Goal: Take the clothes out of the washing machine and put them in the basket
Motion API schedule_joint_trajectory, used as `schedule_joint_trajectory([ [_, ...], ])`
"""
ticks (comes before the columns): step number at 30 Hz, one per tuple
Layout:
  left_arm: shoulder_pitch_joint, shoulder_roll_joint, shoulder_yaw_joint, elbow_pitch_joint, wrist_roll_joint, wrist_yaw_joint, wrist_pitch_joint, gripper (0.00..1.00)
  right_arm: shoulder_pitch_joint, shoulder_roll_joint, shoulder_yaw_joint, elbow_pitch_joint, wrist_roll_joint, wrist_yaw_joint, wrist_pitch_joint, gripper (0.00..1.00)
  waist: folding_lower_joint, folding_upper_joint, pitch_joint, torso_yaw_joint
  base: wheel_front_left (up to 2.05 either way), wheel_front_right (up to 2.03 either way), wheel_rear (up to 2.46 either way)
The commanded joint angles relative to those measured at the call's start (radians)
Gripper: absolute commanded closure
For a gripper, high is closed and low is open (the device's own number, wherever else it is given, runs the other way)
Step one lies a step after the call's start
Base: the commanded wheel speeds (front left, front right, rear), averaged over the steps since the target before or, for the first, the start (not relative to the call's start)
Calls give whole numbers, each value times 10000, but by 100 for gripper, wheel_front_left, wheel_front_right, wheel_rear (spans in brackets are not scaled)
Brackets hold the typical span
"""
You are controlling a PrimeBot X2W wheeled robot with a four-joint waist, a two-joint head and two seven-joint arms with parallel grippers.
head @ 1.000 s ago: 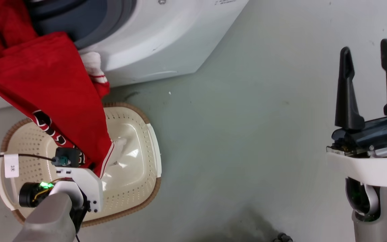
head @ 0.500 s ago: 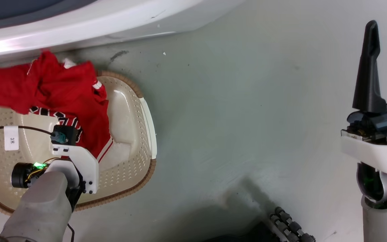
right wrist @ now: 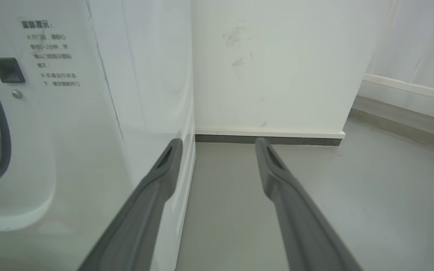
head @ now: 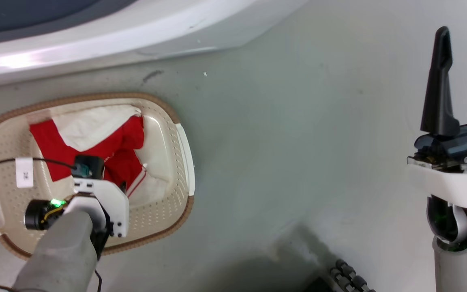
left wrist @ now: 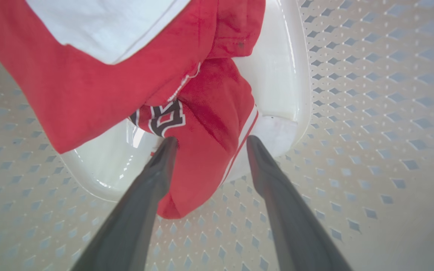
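Note:
The clothes (head: 112, 150), a red garment with white trim and dark lettering, lie crumpled inside the cream basket (head: 185, 202) on the floor. In the left wrist view the clothes (left wrist: 89, 86) rest on the basket's base, with the perforated wall (left wrist: 352, 94) around them. My left gripper (left wrist: 211, 141) is open just above them, one fold of red cloth lying loose between its spread fingers. The white washing machine (head: 95, 36) stands beyond the basket. My right gripper (head: 466, 28) is open and holds nothing at the far right, and in its own view (right wrist: 217, 142) it points along the washing machine's side (right wrist: 89, 131).
A black cable with a white tag (head: 24, 172) runs across the basket to my left wrist. Grey floor (head: 278, 142) spreads between basket and right arm. My base's ribbed wheel (head: 347, 275) shows at the bottom. A white wall with a dark baseboard (right wrist: 269, 140) stands behind the machine.
The clothes, which hung from the machine's porthole down to my left gripper and then draped over the basket's rim, now lie wholly inside the basket. The head camera has tilted down.

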Motion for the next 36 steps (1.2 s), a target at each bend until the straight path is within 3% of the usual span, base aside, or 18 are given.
schedule_joint_trajectory([
  [1, 179, -77, -27, 10, -11, 45, -127, 0, 126, 5, 6, 56, -64, -7, -21, 0, -1, -1, -405, 121, 0, 0, 0],
  [7, 814, -329, -177, 3, 150, -83, -1182, 0, 619, 3, 139, 338, -294, -7, -20, 0, -1, -1, -1691, 384, 0, 0, 0],
  [13, 1511, -497, 193, -839, 249, 304, -1624, 0, 1361, 6, 84, 636, -544, -7, -20, 0, -1, -1, -3150, 810, 0, 0, 0],
  [24, 4394, -142, 3099, -5333, 2297, 1498, -1617, 0, 2579, 3, 229, 984, -768, -7, -20, 0, -1, -1, -5226, 1268, 0, 0, 0],
  [29, 5355, -325, 4685, -7273, 3547, 1747, -1618, 0, 2878, 2, 257, 1056, -787, -7, -20, 0, -1, -1, -5816, 1321, 0, 0, 0],
  [36, 6071, -716, 6666, -9463, 4926, 1763, -1619, 0, 3025, 3, 340, 1101, -690, -7, -20, 0, -1, -1, -6172, 1165, 0, 0, 0],
])
